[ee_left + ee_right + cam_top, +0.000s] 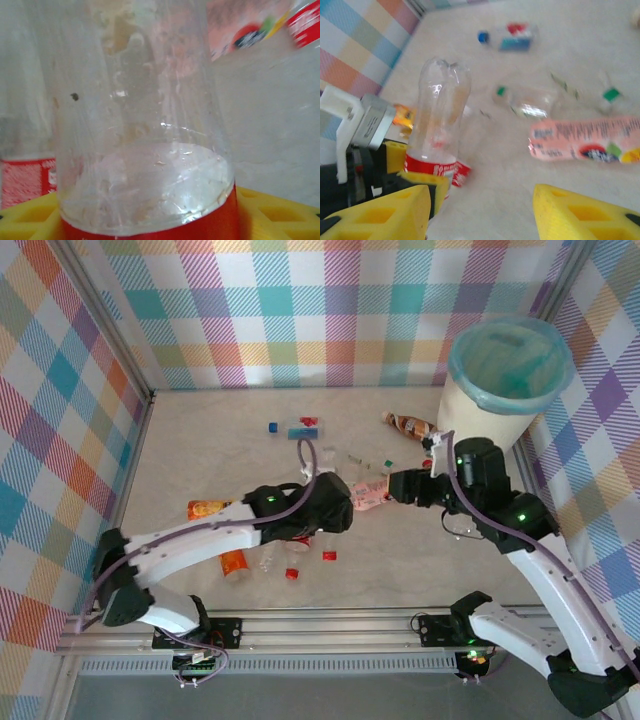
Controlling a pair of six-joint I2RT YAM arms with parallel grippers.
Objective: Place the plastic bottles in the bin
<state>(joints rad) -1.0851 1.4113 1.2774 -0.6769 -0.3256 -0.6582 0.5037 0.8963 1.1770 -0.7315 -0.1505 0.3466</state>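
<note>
Stretches left arm mid-table, left gripper (150, 220) clamped on empty clear bottle (439, 115). Bends right arm beside bag-lined bin (490, 410), right gripper (481, 195) open near pink bottle (585, 145).

- The cream bin (482, 418), with a teal bag over its rim, stands far right.
- A clear red-labelled bottle (439, 112) is upright at centre.
- A pink-labelled bottle (368, 496) lies to its right.
- An orange bottle (207, 508) lies near left.

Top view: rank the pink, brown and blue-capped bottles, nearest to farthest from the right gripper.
1. Pink bottle, just left of the right gripper.
2. Brown bottle, farther back, slightly right.
3. Blue-capped bottle, farther back, well left.
</note>
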